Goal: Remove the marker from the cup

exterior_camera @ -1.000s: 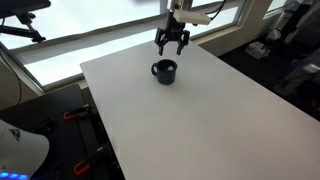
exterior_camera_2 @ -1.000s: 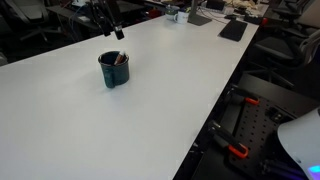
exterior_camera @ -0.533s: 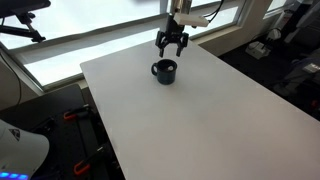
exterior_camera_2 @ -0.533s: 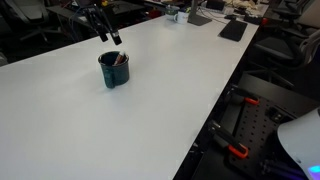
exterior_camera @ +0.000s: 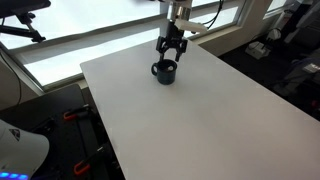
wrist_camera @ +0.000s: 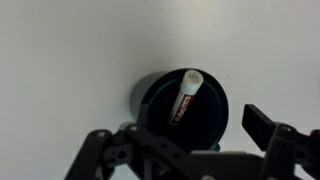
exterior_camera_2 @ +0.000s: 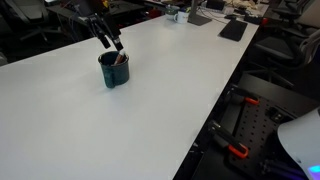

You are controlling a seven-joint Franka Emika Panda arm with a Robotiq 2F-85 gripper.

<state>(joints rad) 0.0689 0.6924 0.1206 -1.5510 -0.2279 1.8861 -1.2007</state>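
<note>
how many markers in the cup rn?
1. The marker leans inside the black cup, white end near the rim. The gripper covers the cup's lower edge in the wrist view, so another could hide there.

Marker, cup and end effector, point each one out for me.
marker (wrist_camera: 184, 100), wrist view, middle of its barrel
cup (exterior_camera_2: 113, 76), in an exterior view, outer wall
end effector (exterior_camera: 171, 54), in an exterior view, between its fingertips
</note>
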